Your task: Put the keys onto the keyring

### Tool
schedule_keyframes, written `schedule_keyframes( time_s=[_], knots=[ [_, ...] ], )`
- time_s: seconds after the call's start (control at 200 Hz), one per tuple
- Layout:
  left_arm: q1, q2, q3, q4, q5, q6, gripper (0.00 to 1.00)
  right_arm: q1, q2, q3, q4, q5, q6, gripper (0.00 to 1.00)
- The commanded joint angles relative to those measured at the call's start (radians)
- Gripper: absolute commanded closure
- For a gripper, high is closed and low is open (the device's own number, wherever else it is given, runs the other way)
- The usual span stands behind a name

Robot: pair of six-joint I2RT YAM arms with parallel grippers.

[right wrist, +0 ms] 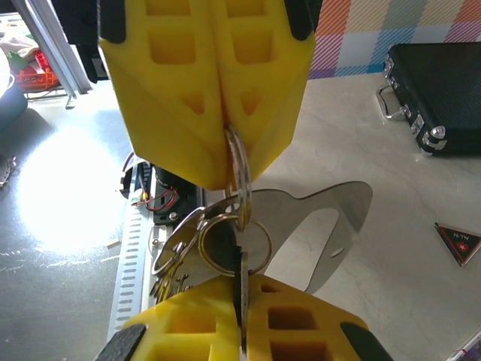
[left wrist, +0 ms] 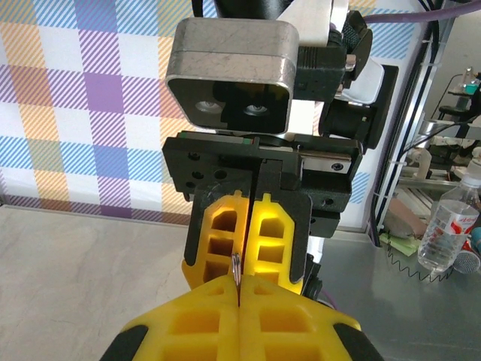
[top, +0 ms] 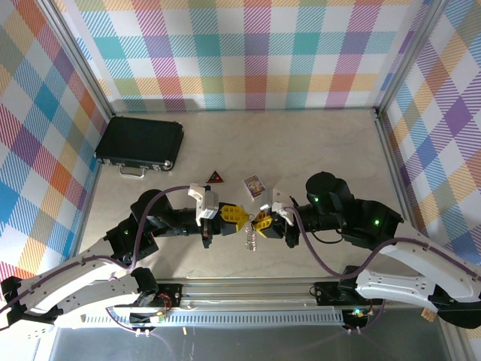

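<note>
My two grippers meet tip to tip over the table's front middle. The left gripper (top: 237, 217) (left wrist: 239, 292) is shut on the thin edge of a silvery ring (left wrist: 237, 269), part of the keyring (top: 250, 239) (right wrist: 239, 167). From that ring hang more silvery loops (right wrist: 180, 242) and a flat metal plate (right wrist: 334, 214). My right gripper (top: 261, 221) (right wrist: 240, 286) is shut on the small key (right wrist: 240, 265), seen edge-on, its tip up against a round ring (right wrist: 259, 242) of the bunch. I cannot tell whether the key passes through it.
A black case (top: 140, 143) (right wrist: 440, 90) lies at the back left. A red-and-black triangle (top: 216, 177) (right wrist: 458, 242) and a small purple card (top: 254, 185) lie just beyond the grippers. The metal rail (top: 248, 289) runs along the near edge.
</note>
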Motion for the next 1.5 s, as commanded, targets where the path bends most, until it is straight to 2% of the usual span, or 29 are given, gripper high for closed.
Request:
schedule_keyframes(
  time_s=[0.0,0.17,0.55,1.195,1.495],
  knots=[
    [-0.008,-0.025,-0.004,0.073,0.022,-0.005,1.0,0.007,-0.029,0.0,0.023,-0.002,0.001,0.96],
    [-0.008,-0.023,-0.009,0.058,0.022,-0.001,1.0,0.01,-0.032,0.006,0.01,0.015,0.001,1.0],
    [-0.008,0.033,0.033,-0.066,0.045,0.048,1.0,0.019,-0.029,0.015,0.0,0.048,-0.003,1.0],
    [-0.008,0.016,0.044,-0.153,0.046,0.082,1.0,0.019,-0.064,0.024,0.006,0.089,-0.006,1.0],
    [-0.008,0.007,0.051,-0.199,-0.027,0.11,1.0,0.019,-0.05,0.049,-0.025,0.139,-0.005,1.0]
  ],
)
